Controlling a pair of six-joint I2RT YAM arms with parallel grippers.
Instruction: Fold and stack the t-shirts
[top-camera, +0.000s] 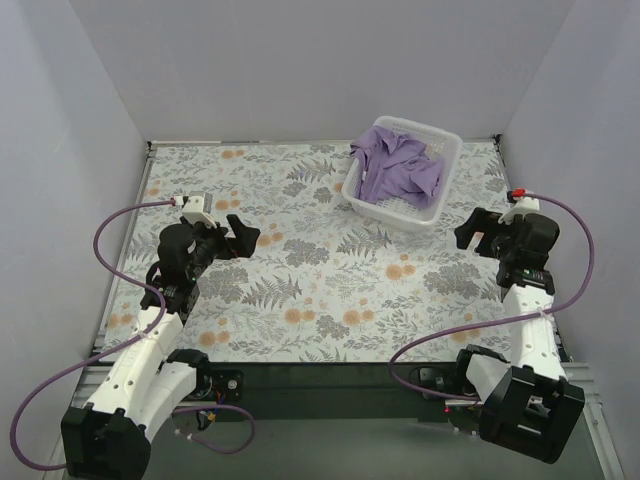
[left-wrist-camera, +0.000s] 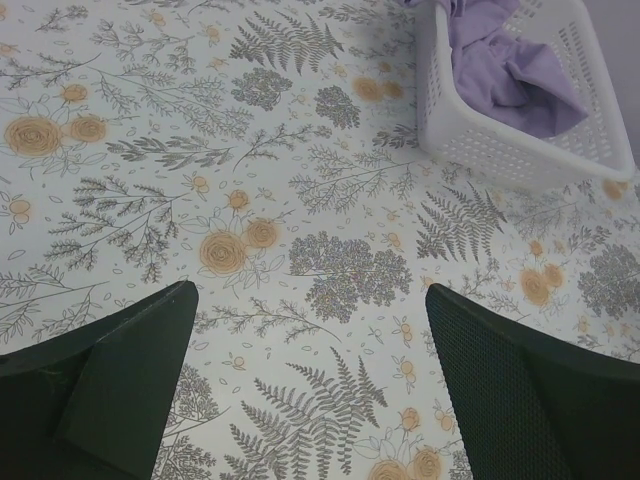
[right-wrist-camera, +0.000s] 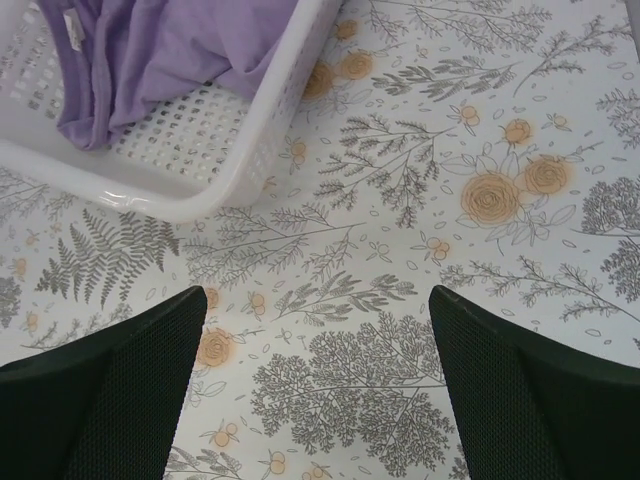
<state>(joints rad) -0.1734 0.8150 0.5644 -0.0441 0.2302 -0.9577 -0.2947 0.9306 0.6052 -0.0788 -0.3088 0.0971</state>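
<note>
While the t-shirt (top-camera: 395, 168) lies crumpled in the basket (top-camera: 390, 213), nothing is folded.
My left gripper (top-camera: 232, 238) and right gripper (top-camera: 476, 228) hang released, empty; unloading, folding and stacking all await.

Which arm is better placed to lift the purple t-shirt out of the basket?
Probably the right. The t-shirt lies crumpled in the white basket on the right side, and the right arm's fingers, open, hover just beside it. The left arm's fingers are farther away.

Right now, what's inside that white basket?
A crumpled purple t-shirt lies inside the basket, its white neck label showing. The cloth covers part of the bottom, so anything beneath it is hidden.
</note>
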